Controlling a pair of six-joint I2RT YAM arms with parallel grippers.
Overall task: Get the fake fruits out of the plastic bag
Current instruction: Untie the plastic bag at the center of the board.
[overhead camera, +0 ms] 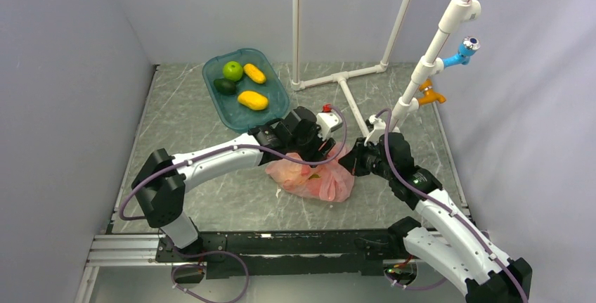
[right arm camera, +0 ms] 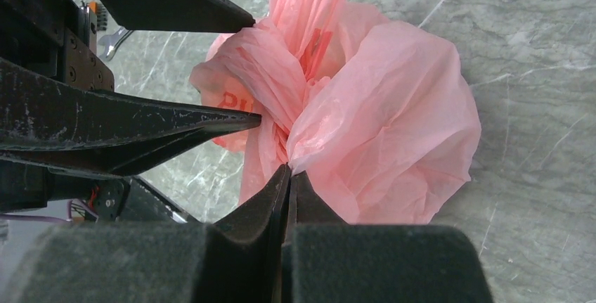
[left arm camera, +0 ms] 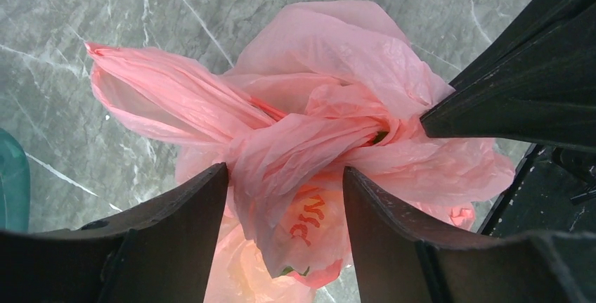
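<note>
Pinched together, my right gripper (right arm camera: 289, 169) nips a fold of the pink plastic bag (right arm camera: 393, 106), slumped on the marble table (right arm camera: 534, 50); my left gripper (left arm camera: 284, 168) straddles its twisted neck, jaws spread. Light, crinkly, slippery film: bunched folds should hold best.

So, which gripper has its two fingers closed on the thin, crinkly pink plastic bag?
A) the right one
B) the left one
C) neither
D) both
A: the right gripper has its fingers meeting on a fold of the pink plastic bag, while those of the left gripper stand apart with a fold between them.
</note>
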